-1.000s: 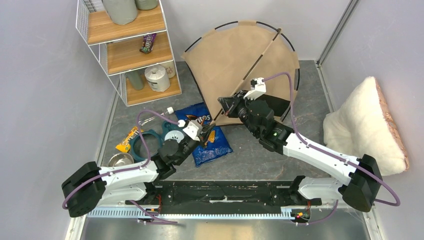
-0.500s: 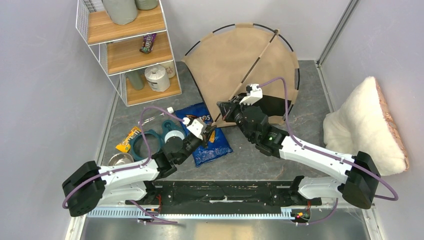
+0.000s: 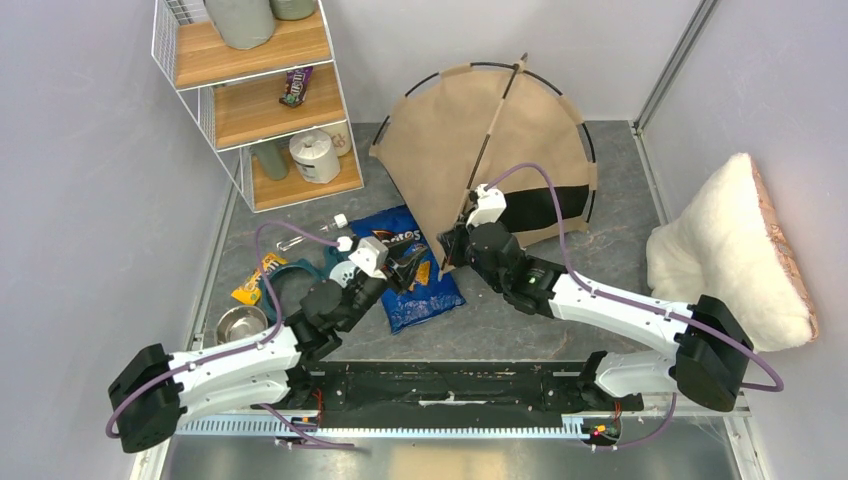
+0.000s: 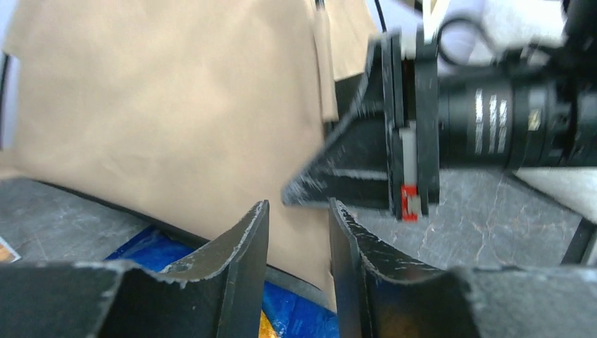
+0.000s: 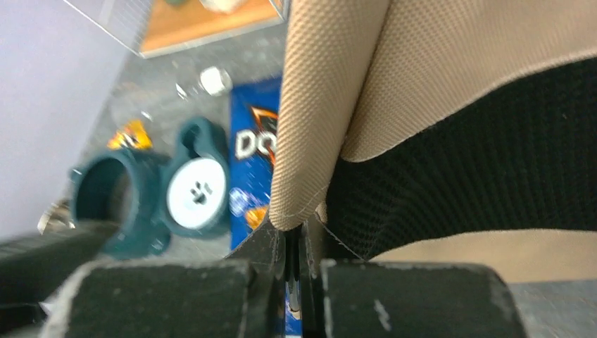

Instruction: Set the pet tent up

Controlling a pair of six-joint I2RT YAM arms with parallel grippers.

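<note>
Mia: Since a second ago the pet tent (image 3: 530, 130) has swung up from a slanted sheet into a rounder dome, and the right gripper has come down lower. What is closest now?

Leo: Nearest is the left gripper (image 3: 408, 264), above the blue chip bag (image 3: 425, 292) on the grey table (image 3: 560, 310). Its fingers (image 4: 243, 239) stand a little apart with nothing between them; the left wrist view shows tan cloth beyond the gap.

Mia: And the right one?

Leo: Just right of it and slightly farther, the right gripper (image 3: 450, 246) sits at the tent's near left corner. Its jaws are pressed together on the edge of the fabric, where the tan cloth meets the black lining (image 5: 450, 155).

Mia: What lies to the left?

Leo: A teal holder (image 3: 330, 268) with a white paw-print disc rests left of the chip bag.

Mia: Where does the tent stand?

Leo: It fills the far middle of the table, its dark opening toward the near right. One thin black pole (image 3: 493, 138) runs from the held corner up to the far peak. A fluffy white cushion (image 3: 725, 250) leans at the right, well apart, and a wire shelf (image 3: 262, 100) stands far left.
</note>
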